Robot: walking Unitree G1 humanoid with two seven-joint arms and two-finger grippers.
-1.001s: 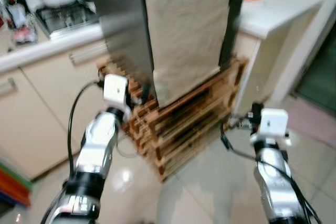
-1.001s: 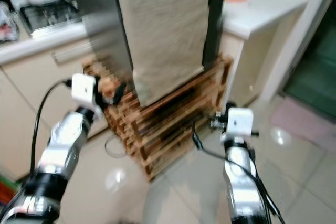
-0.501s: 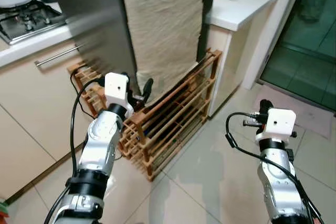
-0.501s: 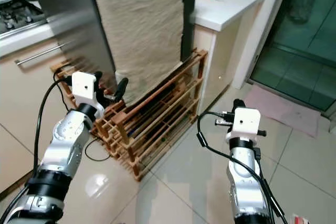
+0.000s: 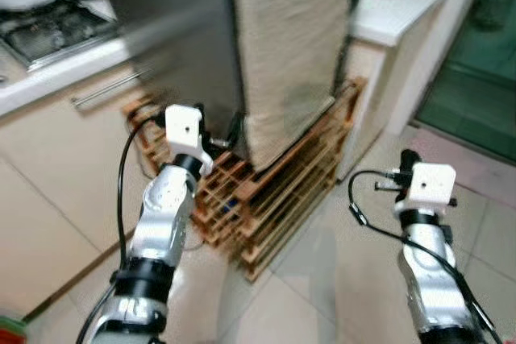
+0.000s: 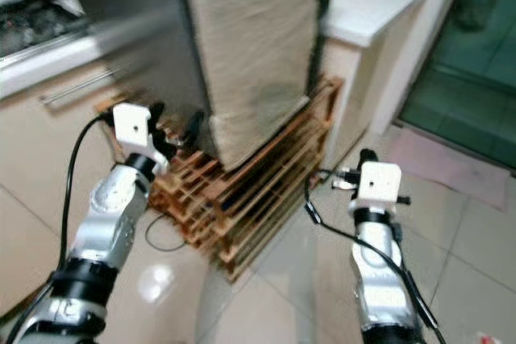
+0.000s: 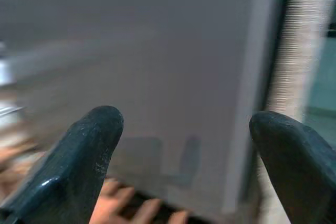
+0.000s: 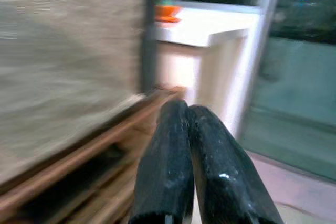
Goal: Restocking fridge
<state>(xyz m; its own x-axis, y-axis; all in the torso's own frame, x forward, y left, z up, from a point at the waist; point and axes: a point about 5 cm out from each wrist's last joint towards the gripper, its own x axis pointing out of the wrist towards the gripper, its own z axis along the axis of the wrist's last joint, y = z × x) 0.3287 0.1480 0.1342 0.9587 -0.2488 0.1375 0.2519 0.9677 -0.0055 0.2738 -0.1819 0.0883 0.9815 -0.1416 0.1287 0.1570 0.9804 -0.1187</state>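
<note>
One fridge (image 5: 173, 30), one wooden rack (image 5: 274, 191), one beige cloth (image 5: 294, 46), two pincers.

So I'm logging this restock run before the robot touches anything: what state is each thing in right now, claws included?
Left claw: open, fingers spread, raised facing the fridge's steel side.
Right claw: shut, empty, held over the floor.
Fridge: closed as far as the pictures show, beige cloth hanging down its front.
Wooden rack: standing on the floor under the fridge.
Orange dish: resting on the white counter.
</note>
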